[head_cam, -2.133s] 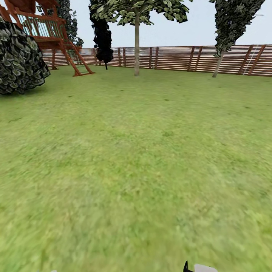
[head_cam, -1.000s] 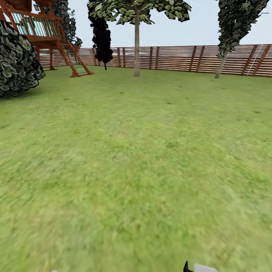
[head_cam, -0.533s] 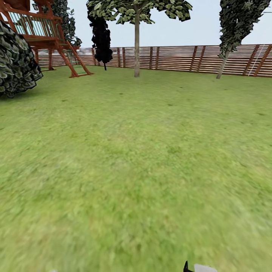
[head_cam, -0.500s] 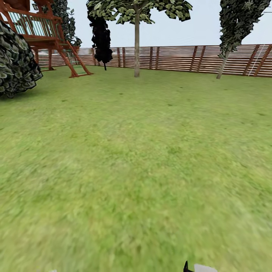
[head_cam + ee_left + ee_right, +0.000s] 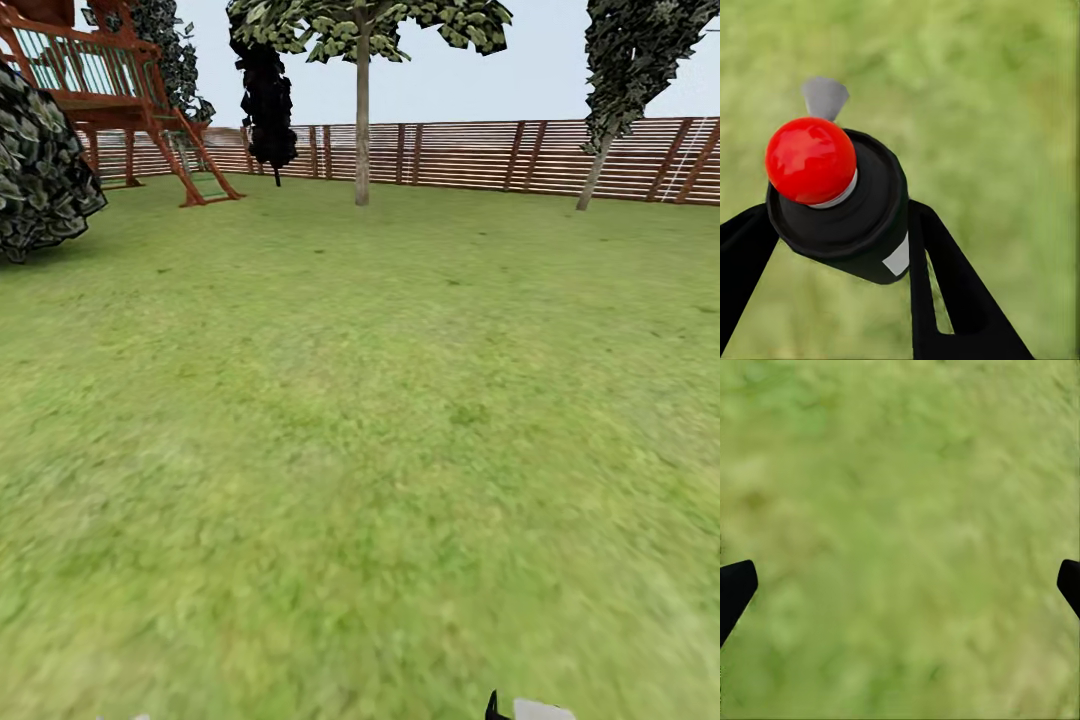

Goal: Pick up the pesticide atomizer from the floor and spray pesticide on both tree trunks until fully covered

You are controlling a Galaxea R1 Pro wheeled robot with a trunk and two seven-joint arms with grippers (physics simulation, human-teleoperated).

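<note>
Grass (image 5: 330, 450) fills most of the head view. Going left to right along the far fence (image 5: 470, 155): a dark bush (image 5: 40, 170), a wooden play frame (image 5: 110, 90), a thin-stemmed leafy tree (image 5: 362, 110) and a leaning dark tree (image 5: 620, 80). These have drifted slightly apart and nearer over the last two seconds, so the base is rolling forward, probably seeking the thick trunks. The left end effector (image 5: 840, 247) is clamped on the pesticide atomizer (image 5: 844, 206), red knob up. The right end effector (image 5: 900, 585) hangs spread wide and empty over lawn.
</note>
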